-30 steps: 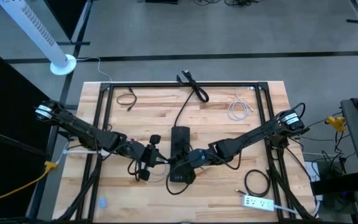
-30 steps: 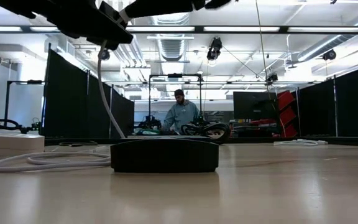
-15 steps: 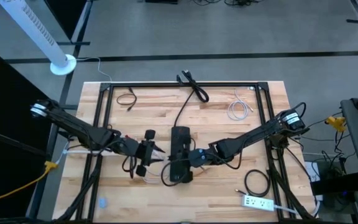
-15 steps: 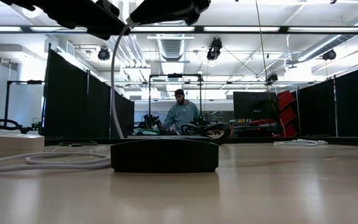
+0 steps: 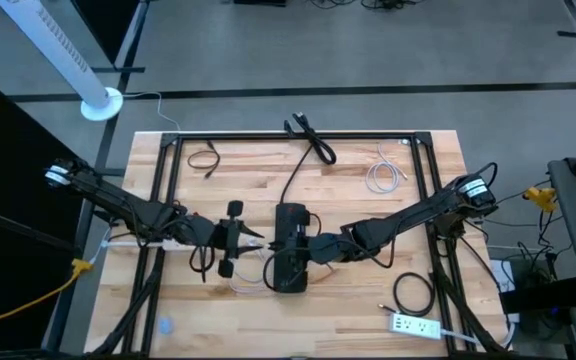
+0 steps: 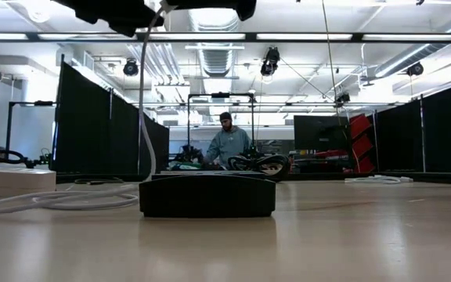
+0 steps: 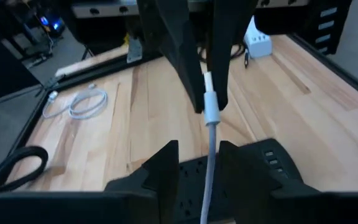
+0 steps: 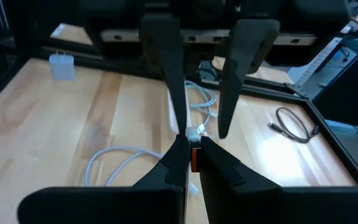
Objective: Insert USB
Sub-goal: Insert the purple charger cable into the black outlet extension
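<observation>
High view: both arms reach in toward the middle of the tabletop (image 5: 368,290). The left claw (image 5: 238,238) and right claw (image 5: 306,247) face each other just beside a black power strip (image 5: 290,262). The fingertips are too small to read here, and the right claw overlaps the strip's edge.

Right wrist view: the right claw (image 8: 190,140) is pinched together on a white USB plug (image 8: 193,132). An orange bit shows just below the grip. The plug's metal tip cannot be made out. The left arm's two fingers (image 8: 166,68) stand spread wide opposite, touching nothing.

Left wrist view: the left claw (image 7: 199,147) is spread open. The white cable (image 7: 209,168) runs up through the gap to the plug, which sits between the right arm's fingers. The power strip lies below, partly covered by the left claw; a few of its sockets show at one side.

Low view: both arms are cut off at the top edge. The cable (image 6: 144,117) hangs from there and trails across the tabletop beside the strip (image 6: 207,196); the plug is out of frame. A person (image 6: 227,145) stands far back in the room.

Also seen from above: a coiled white cord (image 5: 385,178), a black coil (image 5: 413,293) and a white outlet bar (image 5: 415,325), all well apart from the claws.
</observation>
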`<state>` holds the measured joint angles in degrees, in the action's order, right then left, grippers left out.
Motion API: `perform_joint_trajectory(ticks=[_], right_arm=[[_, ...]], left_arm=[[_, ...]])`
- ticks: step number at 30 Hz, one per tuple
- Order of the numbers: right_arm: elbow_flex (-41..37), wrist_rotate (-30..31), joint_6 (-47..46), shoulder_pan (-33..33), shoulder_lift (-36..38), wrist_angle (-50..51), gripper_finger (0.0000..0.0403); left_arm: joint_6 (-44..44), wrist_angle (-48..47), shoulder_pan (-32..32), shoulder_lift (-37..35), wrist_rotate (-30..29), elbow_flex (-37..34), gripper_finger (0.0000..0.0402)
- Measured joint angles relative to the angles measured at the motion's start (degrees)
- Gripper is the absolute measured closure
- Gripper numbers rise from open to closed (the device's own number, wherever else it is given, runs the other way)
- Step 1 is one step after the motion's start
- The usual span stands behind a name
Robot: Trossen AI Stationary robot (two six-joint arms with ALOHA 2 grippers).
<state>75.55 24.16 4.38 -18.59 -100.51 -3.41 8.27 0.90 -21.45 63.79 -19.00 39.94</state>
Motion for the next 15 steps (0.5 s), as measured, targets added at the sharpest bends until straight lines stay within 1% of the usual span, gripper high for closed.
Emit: perform_joint_trajectory(ticks=[6, 15], right_arm=[[0.0, 0.0, 0.1, 0.0, 0.4, -2.1, 0.0392], [0.0, 0.8, 0.6, 0.2, 0.5, -5.0, 0.0392]], left_arm=[[2.4, 3.6, 0.0, 0.0, 0.0, 0.0, 0.0299], [4.2, 6.1, -0.2, 0.0, 0.0, 0.0, 0.0303]])
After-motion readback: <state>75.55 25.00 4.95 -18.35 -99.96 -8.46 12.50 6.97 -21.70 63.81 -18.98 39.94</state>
